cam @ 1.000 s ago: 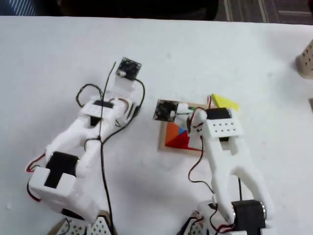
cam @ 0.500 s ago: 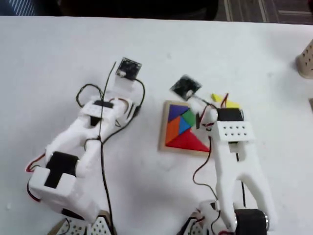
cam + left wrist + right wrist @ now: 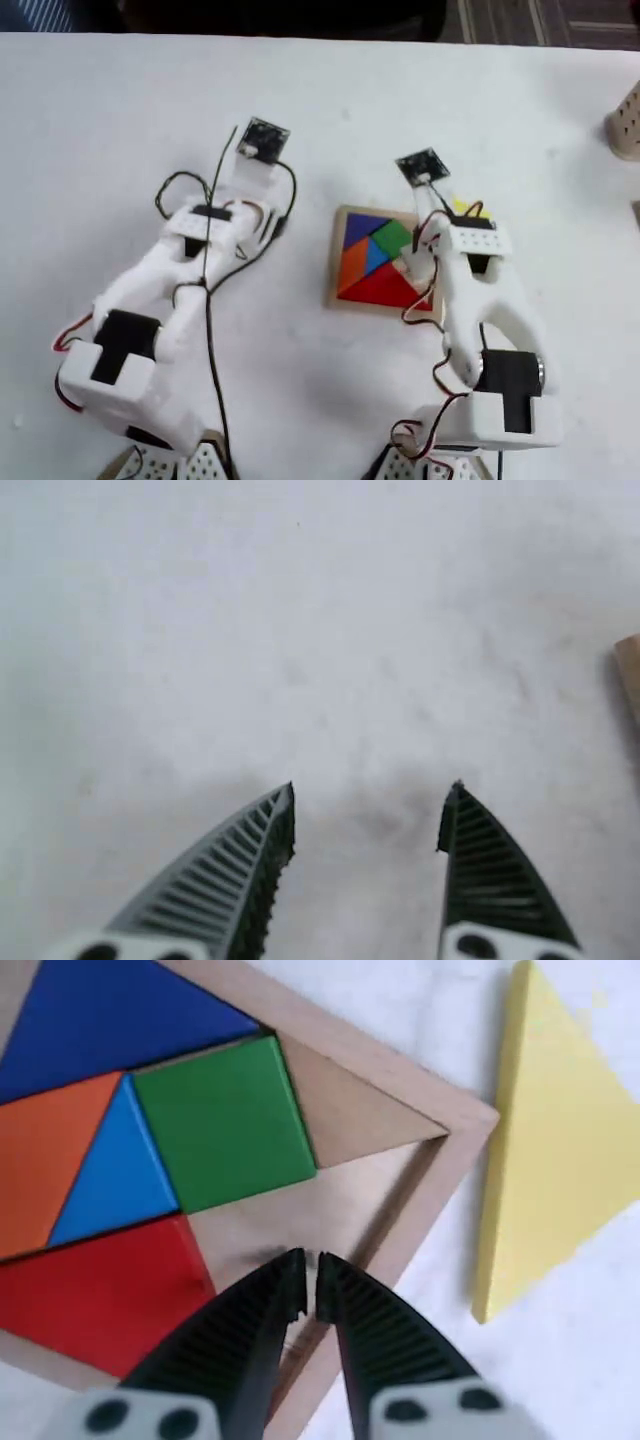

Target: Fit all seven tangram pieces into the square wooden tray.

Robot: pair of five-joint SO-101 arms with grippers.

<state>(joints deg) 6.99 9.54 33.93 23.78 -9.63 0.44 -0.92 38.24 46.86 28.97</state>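
Observation:
The square wooden tray [image 3: 334, 272] [image 3: 450, 1150] lies at mid-table. It holds a dark blue triangle [image 3: 361, 227] [image 3: 110, 1015], a green square [image 3: 393, 236] [image 3: 225, 1125], an orange piece [image 3: 352, 266] [image 3: 35, 1165], a light blue triangle [image 3: 377, 257] [image 3: 115, 1180] and a red triangle [image 3: 378, 288] [image 3: 95, 1295]. A yellow triangle [image 3: 466, 208] [image 3: 560, 1150] rests on the table just outside the tray's far right corner. My right gripper [image 3: 308, 1282] [image 3: 412, 268] is shut and empty, low over the tray's bare floor beside the red triangle. My left gripper [image 3: 366, 792] stands open over bare table, left of the tray.
The left arm [image 3: 190, 260] stretches across the table's left half. A beige container with holes stands at the right edge. Perforated white parts [image 3: 195, 462] sit at the near edge. White tabletop lies open behind the tray.
The right arm's wrist swung from the tray's left side round to its far right, uncovering the pieces in the tray. The left arm kept still.

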